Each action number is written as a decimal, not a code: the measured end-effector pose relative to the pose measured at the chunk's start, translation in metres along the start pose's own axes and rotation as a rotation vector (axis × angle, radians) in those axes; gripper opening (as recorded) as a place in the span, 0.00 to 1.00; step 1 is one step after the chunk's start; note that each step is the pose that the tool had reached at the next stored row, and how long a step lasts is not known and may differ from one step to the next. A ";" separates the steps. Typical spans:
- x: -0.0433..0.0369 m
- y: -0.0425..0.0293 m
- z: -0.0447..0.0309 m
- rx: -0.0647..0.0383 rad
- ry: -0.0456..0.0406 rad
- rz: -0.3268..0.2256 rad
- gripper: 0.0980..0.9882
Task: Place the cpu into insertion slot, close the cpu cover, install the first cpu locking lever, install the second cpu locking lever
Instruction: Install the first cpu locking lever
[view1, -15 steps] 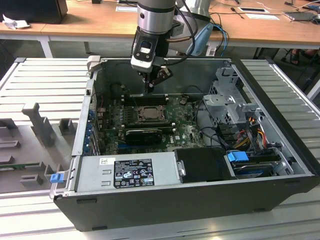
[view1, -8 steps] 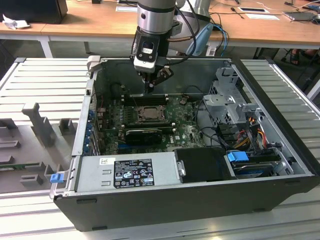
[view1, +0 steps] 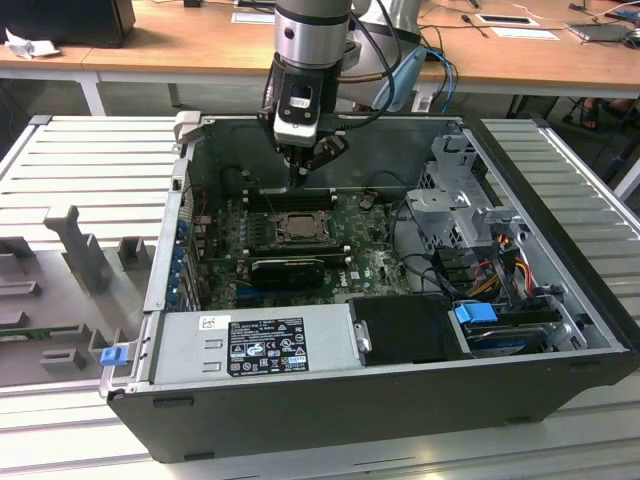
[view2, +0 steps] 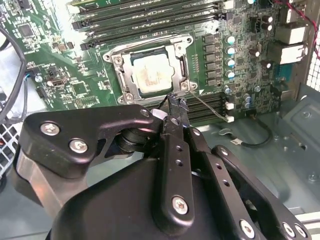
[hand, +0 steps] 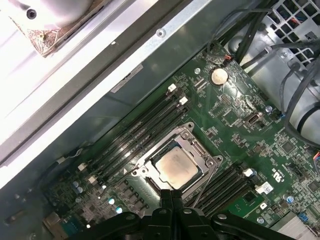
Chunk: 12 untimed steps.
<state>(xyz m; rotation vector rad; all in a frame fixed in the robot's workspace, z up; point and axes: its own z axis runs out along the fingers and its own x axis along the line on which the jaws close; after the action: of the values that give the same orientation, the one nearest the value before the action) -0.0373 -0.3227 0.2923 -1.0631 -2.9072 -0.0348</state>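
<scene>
Already the cpu (view2: 151, 75) sits in its insertion slot (view2: 117, 70), end effector (view2: 174, 101) alongside.

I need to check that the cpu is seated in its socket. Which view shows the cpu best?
The first wrist view: the cpu shows whole, close and evenly lit. The second wrist view shows it whole too, but washed pale by glare. In the exterior view it sits far off, near the tip of the gripper.

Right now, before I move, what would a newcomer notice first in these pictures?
The pale silvery square cpu sits in the dark socket on the green board, framed by the thin silvery metal cover plate. The arm's black fingers, pressed together, hang just beside one corner of that socket, inside the open black computer case.
</scene>
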 end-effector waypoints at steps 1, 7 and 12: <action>0.0001 -0.0001 0.0000 0.001 0.0001 -0.014 0.01; 0.0004 -0.0003 0.0000 0.004 0.0003 -0.075 0.01; 0.0004 -0.0003 0.0000 0.007 0.0007 -0.145 0.01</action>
<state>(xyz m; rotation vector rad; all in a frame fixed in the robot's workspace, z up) -0.0378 -0.3227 0.2924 -0.8490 -2.9754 -0.0295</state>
